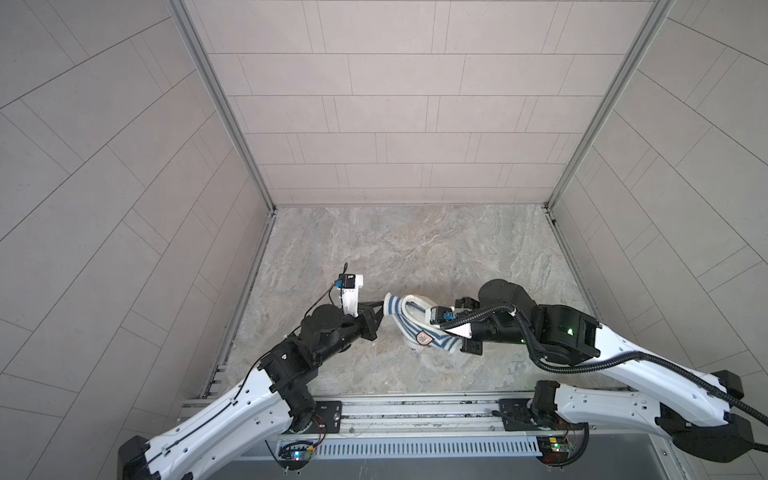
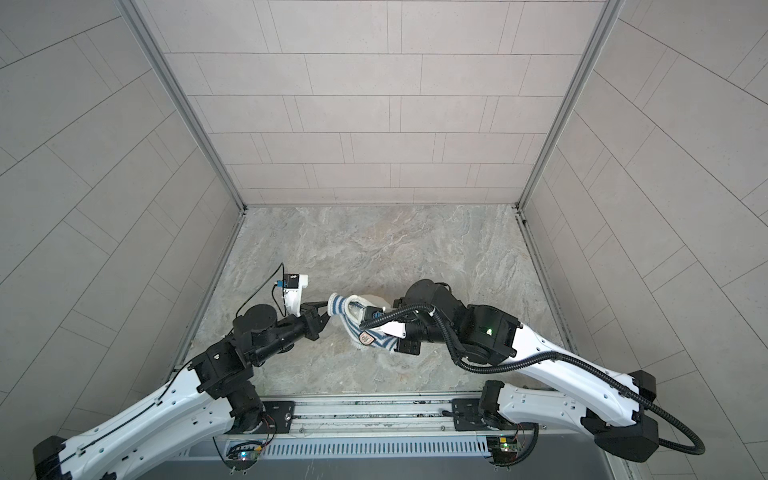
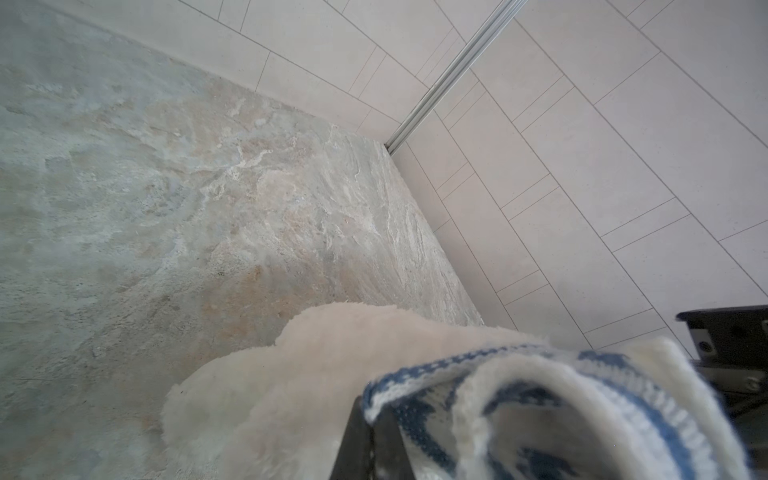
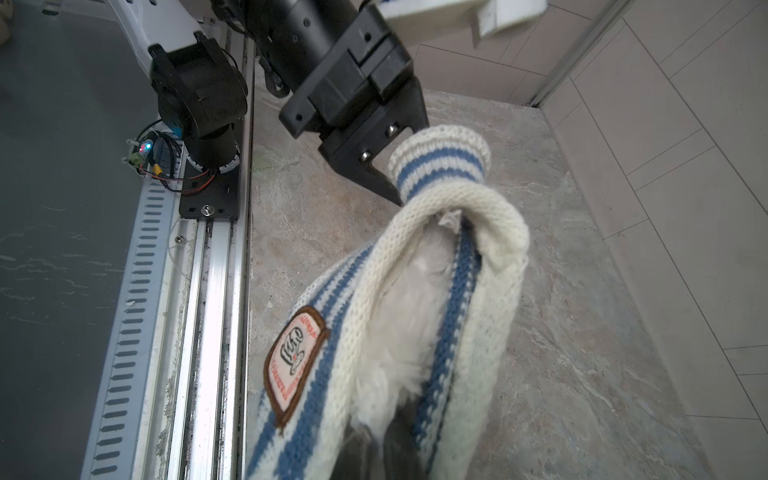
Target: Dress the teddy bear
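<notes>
Inside stretched shirt (image 4: pixel 500 232), teddy bear (image 4: pixel 407 316)

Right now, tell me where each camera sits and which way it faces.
Both top views: overhead, looking down at the table; left arm, right arm show.
Left wrist: low, faces far corner past teddy bear; left fingers show.
Right wrist: faces back toward left arm; right fingers, left fingers, striped shirt show.
All share the striped shirt.

- One teddy bear (image 3: pixel 270 386), white plush.
- One striped shirt (image 4: pixel 457 266), blue and white knit.
- One chest badge (image 4: pixel 293 361), on the shirt.
- Two robot arms: left arm (image 1: pixel 232 407), right arm (image 1: pixel 648 365).
- Two grippers: left gripper (image 4: pixel 397 195), right gripper (image 4: pixel 380 451).
- One marbled table (image 1: pixel 415 249).
</notes>
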### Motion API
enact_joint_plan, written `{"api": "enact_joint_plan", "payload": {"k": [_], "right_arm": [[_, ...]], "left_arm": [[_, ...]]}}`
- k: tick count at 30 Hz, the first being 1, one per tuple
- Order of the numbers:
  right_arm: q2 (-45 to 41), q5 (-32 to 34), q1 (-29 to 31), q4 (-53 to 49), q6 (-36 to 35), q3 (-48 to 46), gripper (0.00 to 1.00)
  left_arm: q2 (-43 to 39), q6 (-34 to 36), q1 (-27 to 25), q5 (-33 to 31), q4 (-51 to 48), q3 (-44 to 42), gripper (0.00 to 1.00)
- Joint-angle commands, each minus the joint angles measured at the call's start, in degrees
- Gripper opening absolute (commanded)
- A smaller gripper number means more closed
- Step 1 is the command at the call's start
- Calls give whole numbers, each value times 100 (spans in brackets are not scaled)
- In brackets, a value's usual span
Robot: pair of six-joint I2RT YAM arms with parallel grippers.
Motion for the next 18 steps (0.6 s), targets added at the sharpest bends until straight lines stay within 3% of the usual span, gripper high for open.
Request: {"api": "enact_joint_plan", "payload": {"k": [1, 8, 12, 15, 18], "right_arm": [[-166, -20, 38, 389, 112, 30, 0], [-431, 355, 37, 868, 594, -177, 0], [-372, 695, 31, 905, 798, -104, 0], [-224, 799, 28, 923, 971, 12, 0], [-66, 881, 30, 972, 1146, 115, 0]], "left_arm": [[369, 322, 74, 402, 237, -306, 0], [341, 444, 57, 1104, 1072, -1023, 0], [104, 844, -7, 1456, 907, -1133, 0], [129, 1076, -390, 1400, 935, -1045, 0], [293, 1369, -877, 673, 616, -847, 0]]}}
